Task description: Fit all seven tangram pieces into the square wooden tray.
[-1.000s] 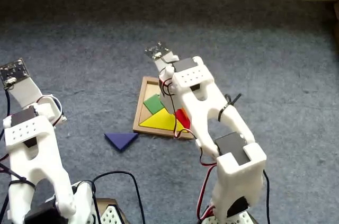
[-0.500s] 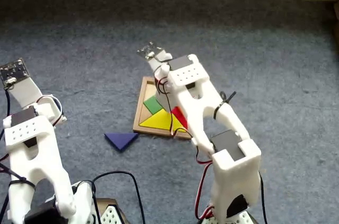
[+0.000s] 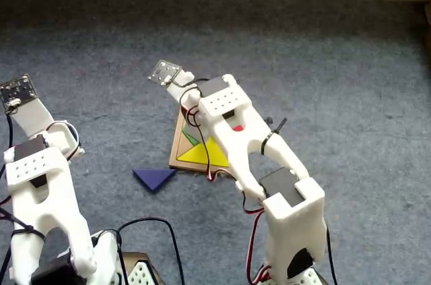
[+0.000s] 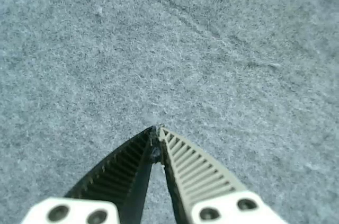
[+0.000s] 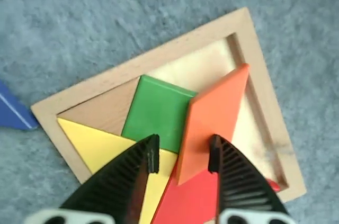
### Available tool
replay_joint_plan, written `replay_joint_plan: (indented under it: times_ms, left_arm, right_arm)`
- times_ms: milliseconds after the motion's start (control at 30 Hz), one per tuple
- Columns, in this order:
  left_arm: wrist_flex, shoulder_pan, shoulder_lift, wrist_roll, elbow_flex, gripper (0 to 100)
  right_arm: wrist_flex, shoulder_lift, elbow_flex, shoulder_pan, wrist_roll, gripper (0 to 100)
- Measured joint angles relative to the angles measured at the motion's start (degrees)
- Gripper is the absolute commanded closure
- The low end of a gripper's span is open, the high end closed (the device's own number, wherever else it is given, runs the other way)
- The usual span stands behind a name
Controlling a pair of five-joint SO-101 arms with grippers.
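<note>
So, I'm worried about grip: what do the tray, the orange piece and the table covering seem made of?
Tray: pale unfinished-looking wood, faint grain on its rim. Orange piece: smooth, matte, even colour without grain; painted wood or plastic, can't tell. Table covering: grey felt or short carpet, fuzzy fibres visible.

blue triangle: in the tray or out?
Out. The blue triangle lies on the carpet beside the wooden tray, apart from its rim.
</note>
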Motion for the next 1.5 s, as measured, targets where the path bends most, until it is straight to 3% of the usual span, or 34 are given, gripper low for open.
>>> replay_joint_plan:
  times_ms: [333, 867, 1100, 1500]
  left_arm:
    - [0.0, 0.0, 0.0, 0.0, 0.0, 99]
    - [-0.1, 0.0, 0.0, 0.0, 0.0, 99]
    - [-0.1, 0.0, 0.0, 0.0, 0.0, 99]
    - [-0.1, 0.0, 0.0, 0.0, 0.0, 99]
  right_arm:
    - [-1.8, 6.7, -4.7, 2.5, 0.2, 84.6]
    - [3.4, 13.5, -14.0, 4.8, 0.3, 84.7]
    - [10.8, 13.5, -17.6, 5.0, -2.3, 84.6]
    - [11.8, 13.7, -20.7, 5.0, -7.0, 84.6]
